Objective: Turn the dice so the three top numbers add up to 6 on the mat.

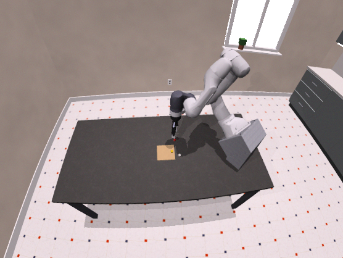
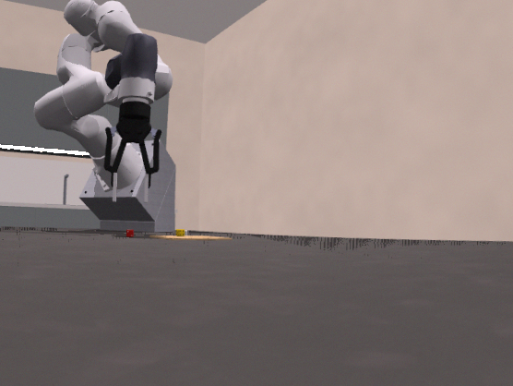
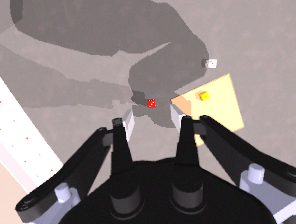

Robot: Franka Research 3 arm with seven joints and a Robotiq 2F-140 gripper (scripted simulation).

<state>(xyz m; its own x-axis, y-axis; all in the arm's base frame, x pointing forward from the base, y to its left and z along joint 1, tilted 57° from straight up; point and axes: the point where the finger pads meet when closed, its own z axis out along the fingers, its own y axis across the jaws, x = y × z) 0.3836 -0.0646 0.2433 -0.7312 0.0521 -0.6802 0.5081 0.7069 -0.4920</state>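
My gripper (image 1: 173, 137) (image 2: 130, 199) (image 3: 152, 114) is partly open, with nothing between its fingertips, which hang above the table and the red die. The red die (image 1: 174, 140) (image 2: 130, 233) (image 3: 151, 103) lies on the table off the mat and shows in the gap ahead of the fingers in the wrist view. The yellow die (image 1: 171, 151) (image 2: 180, 233) (image 3: 204, 96) is on the tan mat (image 1: 163, 155) (image 2: 208, 237) (image 3: 225, 112), near one edge. The white die (image 1: 179, 155) (image 3: 212, 63) lies on the table beside the mat. The top pips are too small to count surely.
The dark table (image 1: 117, 173) carries the mat and dice. The arm's grey angled base (image 1: 243, 148) stands at the table's right side in the top view. The arm's shadow falls around the red die. A grey cabinet (image 1: 321, 95) stands beyond the table.
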